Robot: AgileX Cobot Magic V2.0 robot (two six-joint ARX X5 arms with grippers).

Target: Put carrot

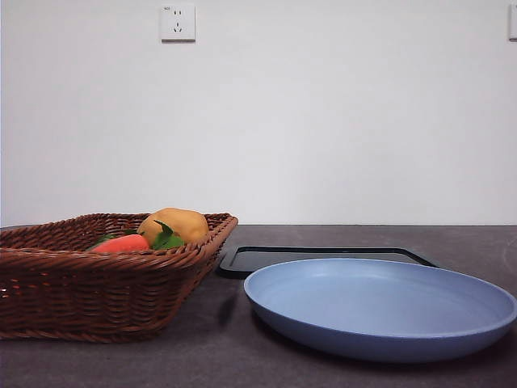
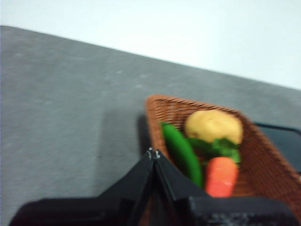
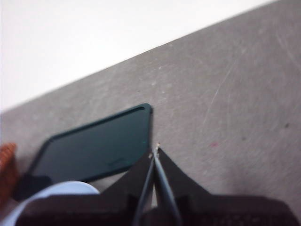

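The orange-red carrot with green leaves lies in the brown wicker basket at the left, next to a yellowish potato. The left wrist view shows the carrot, the potato and a long green vegetable in the basket. My left gripper is shut and empty, above the basket's near rim. My right gripper is shut and empty, above the table near the black tray. Neither gripper shows in the front view.
A large blue plate sits at the front right. A flat black tray lies behind it. The plate's edge and a bit of basket show in the right wrist view. A white wall stands behind the grey table.
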